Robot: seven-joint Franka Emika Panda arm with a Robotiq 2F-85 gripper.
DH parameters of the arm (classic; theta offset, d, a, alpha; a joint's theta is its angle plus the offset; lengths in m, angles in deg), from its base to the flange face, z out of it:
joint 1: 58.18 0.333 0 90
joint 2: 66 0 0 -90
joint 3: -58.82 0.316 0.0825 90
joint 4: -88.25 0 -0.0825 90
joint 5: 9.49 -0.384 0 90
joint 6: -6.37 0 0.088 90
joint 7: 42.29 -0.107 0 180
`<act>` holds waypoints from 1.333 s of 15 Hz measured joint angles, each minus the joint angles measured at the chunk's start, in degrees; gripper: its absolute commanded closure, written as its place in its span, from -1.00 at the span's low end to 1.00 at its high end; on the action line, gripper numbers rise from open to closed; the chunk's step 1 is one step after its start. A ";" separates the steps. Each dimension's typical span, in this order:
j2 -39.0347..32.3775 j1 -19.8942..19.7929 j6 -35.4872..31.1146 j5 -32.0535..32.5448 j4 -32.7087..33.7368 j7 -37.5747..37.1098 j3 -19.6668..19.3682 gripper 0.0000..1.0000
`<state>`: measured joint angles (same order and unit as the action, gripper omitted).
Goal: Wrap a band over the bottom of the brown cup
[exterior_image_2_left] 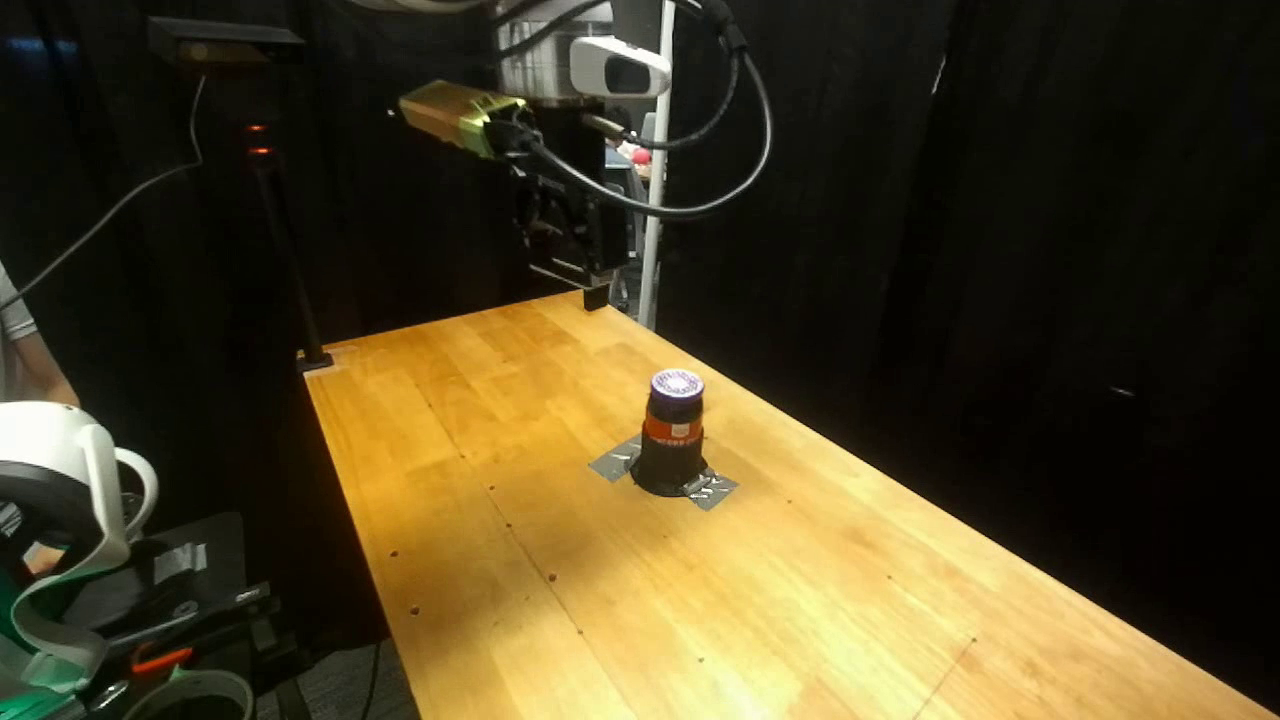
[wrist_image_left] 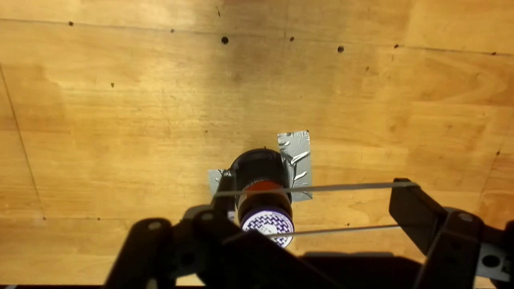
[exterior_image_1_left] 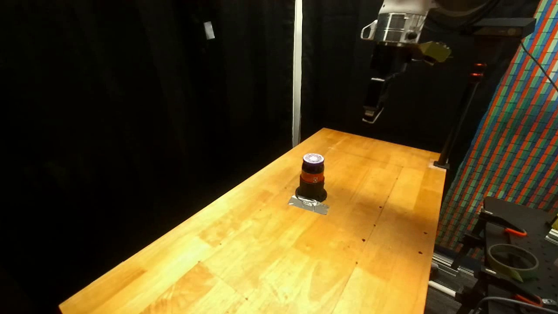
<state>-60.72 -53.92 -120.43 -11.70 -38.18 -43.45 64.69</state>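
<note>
The brown cup (exterior_image_1_left: 313, 178) stands upright on the wooden table (exterior_image_1_left: 279, 266), with an orange ring round its middle and a white-and-purple patterned end on top. It shows in both exterior views (exterior_image_2_left: 672, 432). My gripper (exterior_image_1_left: 373, 116) hangs high above the table, beyond the cup and apart from it (exterior_image_2_left: 572, 282). In the wrist view my gripper (wrist_image_left: 313, 200) is open, with a thin pale band (wrist_image_left: 341, 187) stretched around its spread fingers. The cup (wrist_image_left: 259, 172) appears below, near the left finger, which hides part of it. The band's two strands cross over its image.
Grey tape pieces (exterior_image_2_left: 712, 490) hold the cup's black base to the table (wrist_image_left: 299, 166). A dark pole (exterior_image_1_left: 462, 117) stands at the table's far corner. A side cart with a tape roll (exterior_image_1_left: 513, 258) is beside the table. Black curtains (exterior_image_2_left: 950, 220) hang along the long edge.
</note>
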 measured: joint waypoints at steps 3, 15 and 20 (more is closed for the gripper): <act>-6.33 0.12 -8.26 2.94 2.56 -4.38 0.27 -1.00; -24.20 1.32 -23.72 8.35 11.21 -10.10 -1.72 -1.00; -29.08 1.45 -26.45 8.26 14.54 -10.08 -2.19 -1.00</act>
<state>-89.81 -52.48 -146.88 -3.44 -23.63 -53.53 62.51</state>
